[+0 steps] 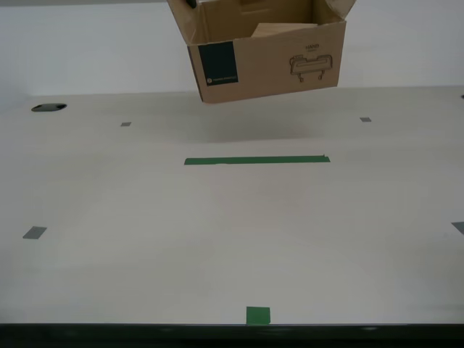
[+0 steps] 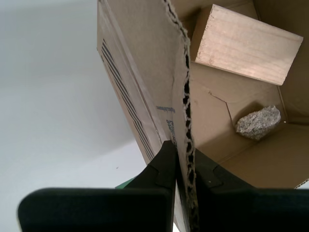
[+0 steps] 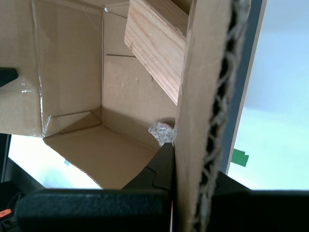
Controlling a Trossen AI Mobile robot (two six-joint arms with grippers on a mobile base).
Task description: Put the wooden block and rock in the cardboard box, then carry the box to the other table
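Cardboard box (image 1: 264, 54) hangs clear above the white table (image 1: 232, 239), tilted, beyond a green tape strip (image 1: 257, 160) in the exterior view. Our first claw (image 3: 193, 159) is clenched on one box wall, our second claw (image 2: 186, 157) on another. Inside lie the wooden block (image 2: 246, 43) and the rock (image 2: 258, 122), apart.

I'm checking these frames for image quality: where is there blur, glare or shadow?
Exterior view: evenly lit and sharp, with a faint shadow on the table under the raised box. Second wrist view: block and rock are sharp, while the table is washed out. First wrist view: the near box wall is blurred, and the background is overexposed.
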